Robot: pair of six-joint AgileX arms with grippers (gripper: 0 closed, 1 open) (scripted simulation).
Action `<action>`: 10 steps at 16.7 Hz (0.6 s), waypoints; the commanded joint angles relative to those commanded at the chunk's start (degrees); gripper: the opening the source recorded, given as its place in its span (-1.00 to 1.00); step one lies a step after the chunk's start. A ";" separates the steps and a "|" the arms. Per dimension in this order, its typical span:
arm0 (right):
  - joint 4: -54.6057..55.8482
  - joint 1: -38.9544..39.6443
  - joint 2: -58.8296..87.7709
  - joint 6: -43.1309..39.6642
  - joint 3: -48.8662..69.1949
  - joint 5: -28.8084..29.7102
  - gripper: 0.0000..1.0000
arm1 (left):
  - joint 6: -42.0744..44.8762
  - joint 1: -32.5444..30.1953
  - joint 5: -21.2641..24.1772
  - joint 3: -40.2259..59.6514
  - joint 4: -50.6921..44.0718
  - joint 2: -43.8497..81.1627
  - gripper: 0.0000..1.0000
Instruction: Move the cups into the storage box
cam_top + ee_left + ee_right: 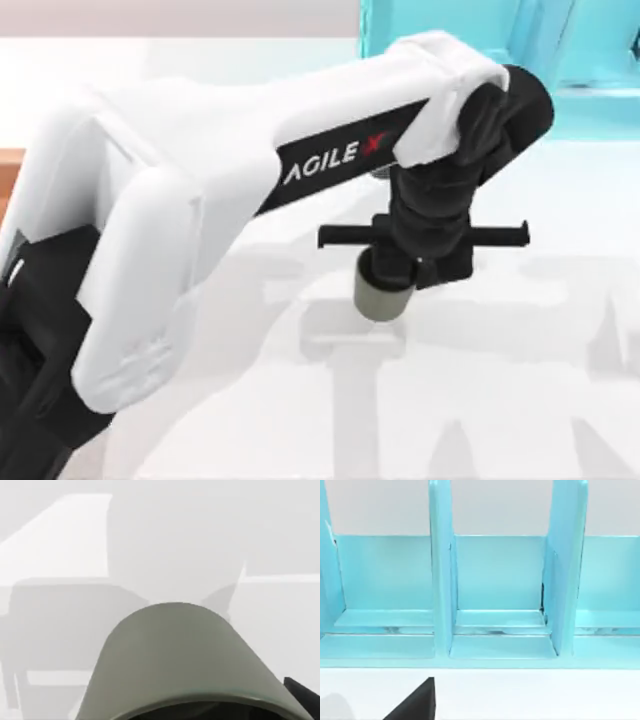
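A: Top view first. Any writing?

B: "AGILE X" on my left arm's black panel, centre frame. The left gripper (385,285) points down just right of centre with the olive green cup (380,300) under it, mostly hidden by the wrist. I log the fingers as clamped on the cup. The turquoise shelf unit (590,50) is cut off upper right; a sliver of orange-brown sits at the left edge.

A: Left wrist view?

B: The cup (175,660) sits low in the frame, rim cropped, above the white table (200,530).

A: Right wrist view?

B: Shelf unit (495,580) compartments. A black part at lower left; I cannot tell that gripper's fingers.
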 joint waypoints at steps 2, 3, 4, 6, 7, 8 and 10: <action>0.00 0.00 0.00 0.00 0.00 0.00 1.00 | 1.53 1.69 0.13 -2.52 -1.24 -4.34 -1.00; 0.00 0.00 0.00 0.00 0.00 0.00 1.00 | 2.33 2.54 0.14 -3.77 -1.93 -6.48 -1.00; 0.00 0.00 0.00 0.00 0.00 0.00 1.00 | 3.17 3.42 0.14 -5.07 -2.70 -8.88 -1.00; 0.00 0.00 0.00 0.00 0.00 0.00 1.00 | 4.79 5.09 0.16 -7.61 -4.25 -13.12 -1.00; 0.00 0.00 0.00 0.00 0.00 0.00 1.00 | 5.43 5.76 0.19 -8.63 -4.83 -14.40 -1.00; 0.00 0.00 0.00 0.00 0.00 0.00 1.00 | 5.82 6.16 0.20 -9.26 -5.19 -15.10 -1.00; 0.00 0.00 0.00 0.00 0.00 0.00 1.00 | 5.89 6.23 0.21 -9.36 -5.26 -15.21 -1.00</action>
